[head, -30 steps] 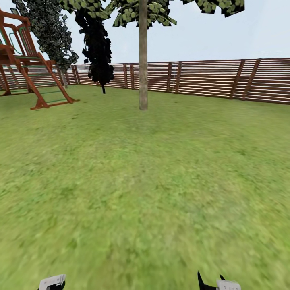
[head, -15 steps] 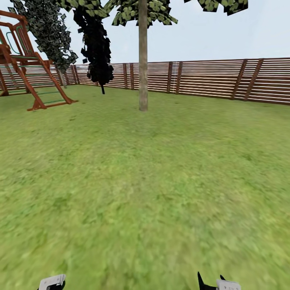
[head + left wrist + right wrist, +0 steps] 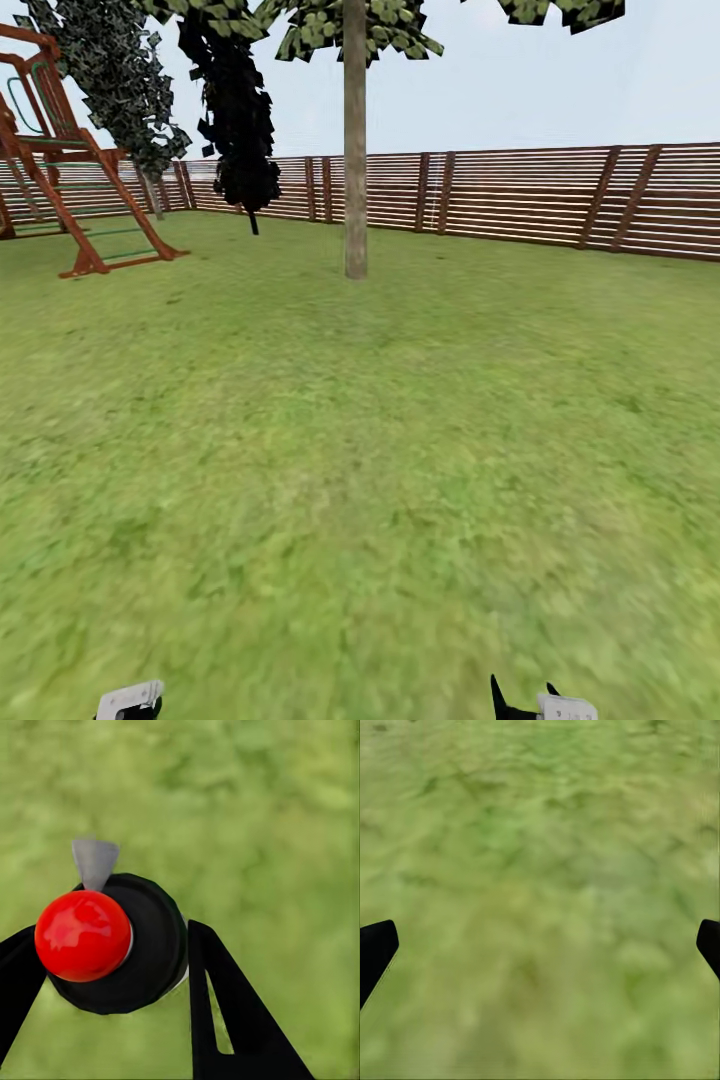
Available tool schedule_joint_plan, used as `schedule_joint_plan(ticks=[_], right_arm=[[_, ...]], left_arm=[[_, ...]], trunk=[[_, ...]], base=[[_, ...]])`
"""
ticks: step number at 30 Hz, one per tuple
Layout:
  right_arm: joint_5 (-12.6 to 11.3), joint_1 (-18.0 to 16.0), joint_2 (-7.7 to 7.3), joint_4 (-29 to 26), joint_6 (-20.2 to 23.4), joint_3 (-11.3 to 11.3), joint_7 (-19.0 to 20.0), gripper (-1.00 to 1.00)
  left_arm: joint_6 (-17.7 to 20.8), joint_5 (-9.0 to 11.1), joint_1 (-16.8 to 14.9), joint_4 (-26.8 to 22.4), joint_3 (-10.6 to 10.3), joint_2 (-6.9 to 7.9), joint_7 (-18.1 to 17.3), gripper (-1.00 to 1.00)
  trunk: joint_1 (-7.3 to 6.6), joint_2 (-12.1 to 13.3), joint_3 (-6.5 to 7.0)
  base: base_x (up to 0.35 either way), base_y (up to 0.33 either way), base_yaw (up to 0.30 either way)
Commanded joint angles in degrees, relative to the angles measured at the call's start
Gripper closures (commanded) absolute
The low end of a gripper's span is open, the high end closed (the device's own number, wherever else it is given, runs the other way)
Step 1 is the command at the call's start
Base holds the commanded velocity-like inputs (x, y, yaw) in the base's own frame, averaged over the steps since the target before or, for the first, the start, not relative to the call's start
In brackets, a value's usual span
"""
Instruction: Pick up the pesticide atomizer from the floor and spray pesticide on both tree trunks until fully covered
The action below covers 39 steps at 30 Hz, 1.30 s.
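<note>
Now atomizer (image 3: 112, 945) clamped btwn left fingers (image 3: 225, 1012); right fingers (image 3: 375, 949) wide apart.

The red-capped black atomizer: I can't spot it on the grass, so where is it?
In the left wrist view, the red-capped black atomizer sits between the left gripper's black fingers, above the green lawn.

Atomizer (image 3: 112, 945): black cap, red knob, grey nozzle; clamped between left gripper (image 3: 105, 967) fingers. Tree trunk (image 3: 355, 150): upright, upper centre, on lawn (image 3: 400, 450).
</note>
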Motion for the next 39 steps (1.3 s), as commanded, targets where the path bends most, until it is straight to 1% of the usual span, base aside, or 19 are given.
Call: schedule_joint_plan(ticks=[1, 39], right_arm=[[-0.03, -0.03, -0.01, 0.05, -0.14, -0.48, 0.51, -1.00], [-0.03, -0.03, -0.01, 0.05, -0.14, -0.50, 0.52, -1.00]], left_arm=[[-0.18, -0.39, -0.05, 0.04, 0.51, -0.01, -0.33, 1.00], [-0.18, -0.39, -0.05, 0.04, 0.51, -0.01, -0.33, 1.00]], trunk=[[0.02, -0.02, -0.05], [0.02, -0.02, -0.05]], base=[[0.339, 0.000, 0.000], [0.339, 0.000, 0.000]])
